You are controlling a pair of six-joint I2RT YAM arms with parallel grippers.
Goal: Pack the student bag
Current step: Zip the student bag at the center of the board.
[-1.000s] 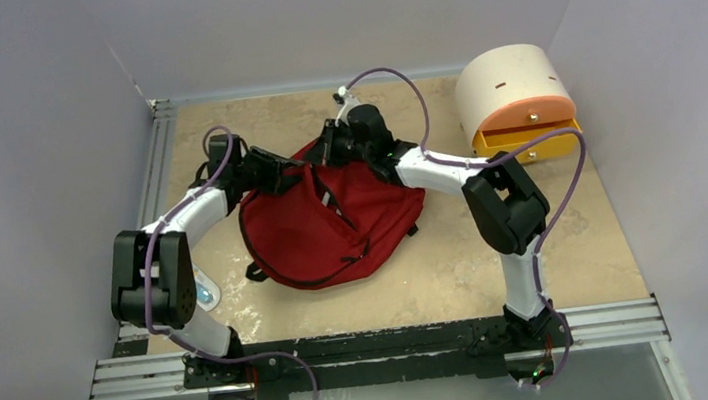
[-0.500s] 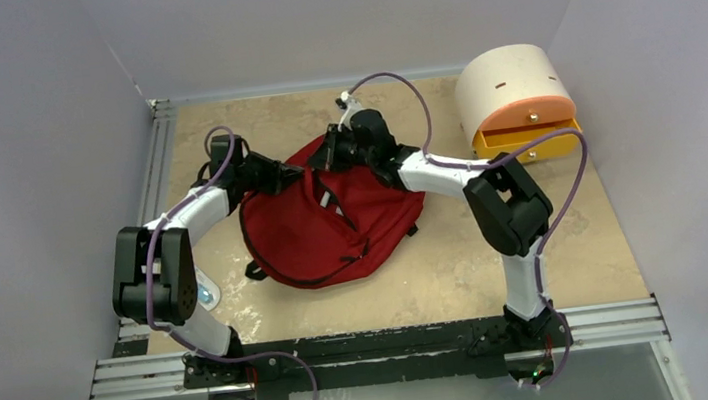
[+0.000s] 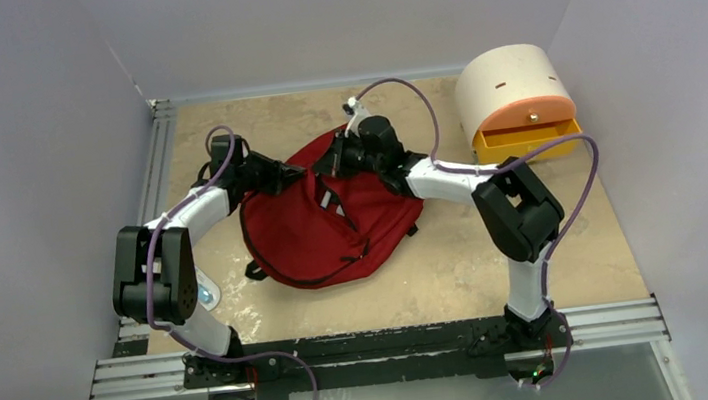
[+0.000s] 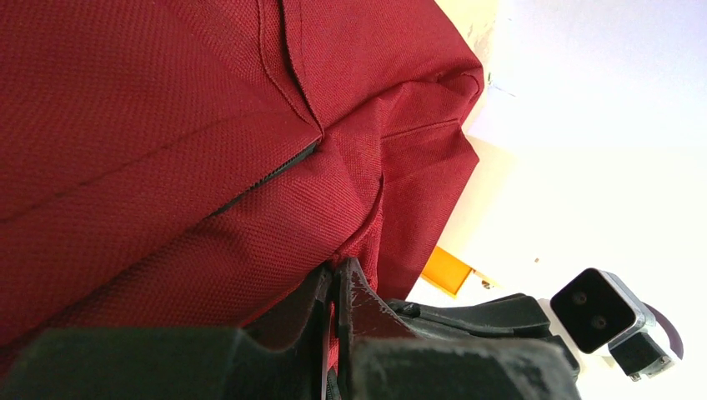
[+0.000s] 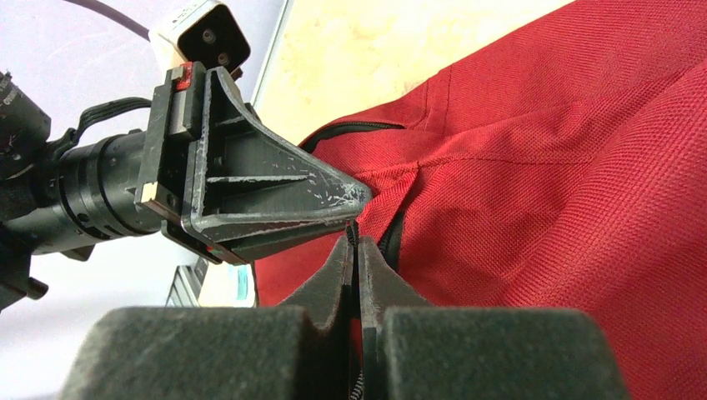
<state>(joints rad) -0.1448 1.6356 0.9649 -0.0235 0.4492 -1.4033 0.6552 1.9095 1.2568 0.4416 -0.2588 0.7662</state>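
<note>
The dark red student bag (image 3: 333, 225) lies on the table between my arms, its black zipper running across the top. My left gripper (image 3: 299, 173) is shut on a fold of the bag's red fabric at its far left edge (image 4: 336, 271). My right gripper (image 3: 324, 163) is shut on the bag's black zipper edge (image 5: 357, 242) right next to the left gripper, whose fingers (image 5: 283, 196) fill the right wrist view. The bag's far edge is lifted a little. The bag's inside shows only through a narrow opening.
A cream-and-orange rounded drawer box (image 3: 516, 101) stands at the back right, its orange drawer slightly pulled out. A small white and teal object (image 3: 206, 293) lies by the left arm. Metal rails run along the left and near edges.
The right gripper has shifted a little toward me with the bag's edge, spreading the far rim. The left gripper has stayed put.
</note>
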